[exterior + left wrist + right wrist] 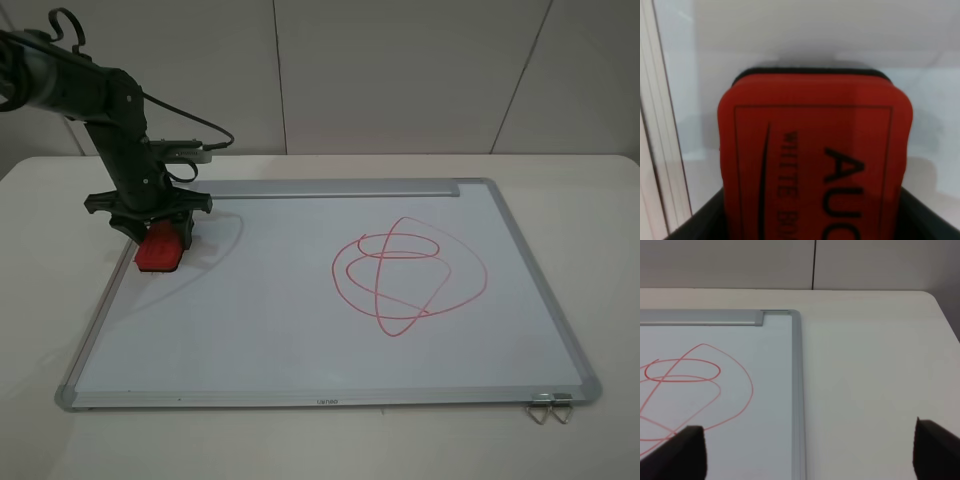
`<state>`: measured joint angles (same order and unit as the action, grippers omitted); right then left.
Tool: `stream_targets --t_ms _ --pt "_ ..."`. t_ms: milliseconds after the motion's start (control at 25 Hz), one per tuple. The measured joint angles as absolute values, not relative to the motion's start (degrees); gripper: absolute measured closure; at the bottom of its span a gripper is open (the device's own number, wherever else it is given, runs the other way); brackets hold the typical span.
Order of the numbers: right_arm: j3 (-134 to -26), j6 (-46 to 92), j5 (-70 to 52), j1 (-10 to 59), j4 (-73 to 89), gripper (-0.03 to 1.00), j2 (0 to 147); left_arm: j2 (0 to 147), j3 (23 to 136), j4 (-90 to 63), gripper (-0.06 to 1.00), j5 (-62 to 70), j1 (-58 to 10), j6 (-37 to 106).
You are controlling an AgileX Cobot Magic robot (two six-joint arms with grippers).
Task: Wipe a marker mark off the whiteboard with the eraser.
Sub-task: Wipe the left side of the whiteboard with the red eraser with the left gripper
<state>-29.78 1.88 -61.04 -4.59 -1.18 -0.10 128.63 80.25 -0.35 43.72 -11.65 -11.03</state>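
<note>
The red eraser sits at the far left part of the whiteboard, close to its left frame, and my left gripper is shut on it from above. In the left wrist view the eraser fills the picture, dark lettering on top and black felt at its far edge, with white board beyond. The small boxy marker mark does not show in any view. My right gripper hovers open well short of the board's far right corner, with nothing between its fingers.
A large red drawing of overlapping ovals covers the board's right half, and the same ovals appear in the right wrist view. A silver tray strip runs along the far edge. Metal clips lie at the near right corner.
</note>
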Motion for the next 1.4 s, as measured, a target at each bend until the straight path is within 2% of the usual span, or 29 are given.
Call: stream_targets --t_ms 560,920,1400 --pt "-29.8 1.9 -61.0 -4.6 -1.2 0.26 -0.1 123.0 70.8 -0.8 0.37 43.3 -16.1 -13.5" --pt "-29.8 1.9 -61.0 -4.6 -1.2 0.26 -0.1 117.8 61.4 -1.0 0.37 36.2 -18.0 -19.1" --pt "-29.8 1.9 -61.0 -4.6 -1.2 0.26 -0.1 117.1 60.1 -1.0 0.37 34.9 -16.3 -22.2"
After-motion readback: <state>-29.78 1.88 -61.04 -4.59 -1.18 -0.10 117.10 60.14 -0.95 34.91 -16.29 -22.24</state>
